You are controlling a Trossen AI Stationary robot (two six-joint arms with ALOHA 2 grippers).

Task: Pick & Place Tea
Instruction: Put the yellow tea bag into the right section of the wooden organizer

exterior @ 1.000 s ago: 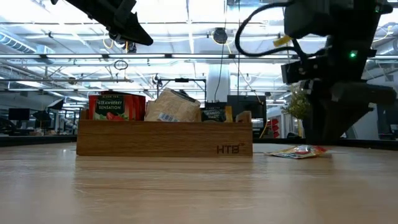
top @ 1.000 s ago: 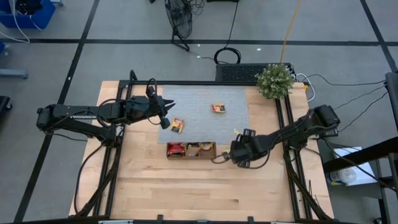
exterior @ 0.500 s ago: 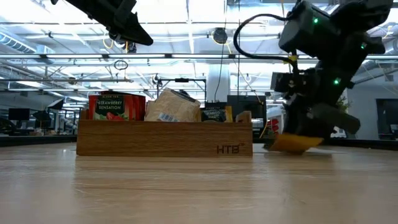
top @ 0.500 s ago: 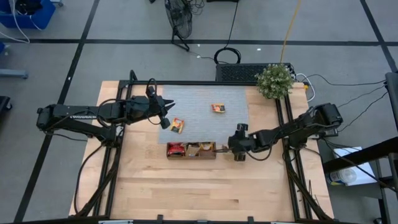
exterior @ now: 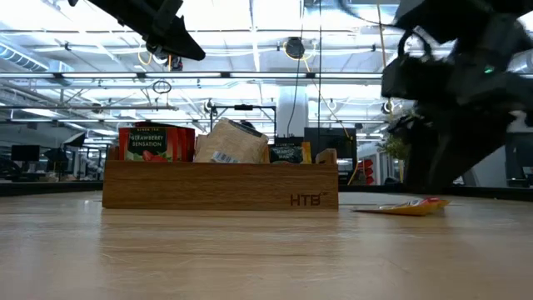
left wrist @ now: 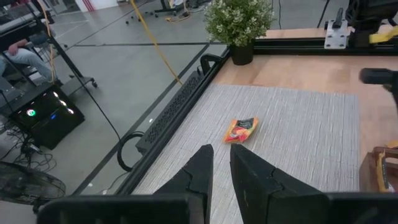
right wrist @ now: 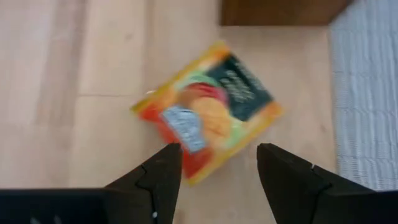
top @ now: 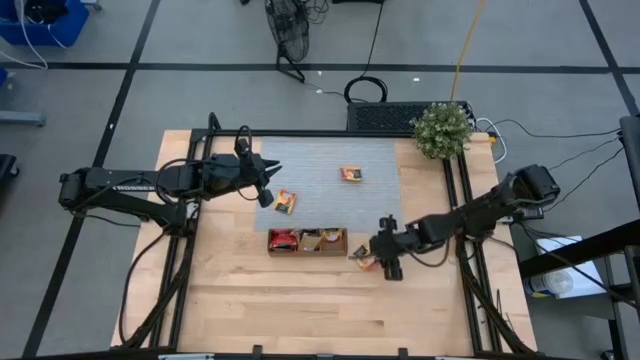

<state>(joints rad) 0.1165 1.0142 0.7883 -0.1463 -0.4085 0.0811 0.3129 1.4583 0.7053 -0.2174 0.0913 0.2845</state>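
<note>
On the bare wood of the tabletop (top: 300, 300), just beside the right end of the long wooden tray (top: 307, 241), I have the right claw (right wrist: 214, 171) poised low over an orange-yellow tea packet (right wrist: 208, 109). Its two fingers are about half open, one on each side of the packet's near corner, and the packet lies flat on the wood, not gripped. From table height it shows as a thin flat sliver close to the tray's end.

The tray already holds packets standing upright, a red one at the far left among them. Two more packets lie loose on the grey mat (top: 330, 165): one (top: 351, 174) near its middle, another (top: 286, 203) nearer its front edge, just beside the left claw (top: 265, 187). That left claw hovers above the mat with its fingers drawn close together and nothing between them.

I judge the step in hand to be the pickup of the orange-yellow packet. The next move calls for lowering the fingers to the wood, closing on the packet's edge, then lifting and carrying it over a tray compartment. A flat packet on smooth wood may slide instead of rising.
</note>
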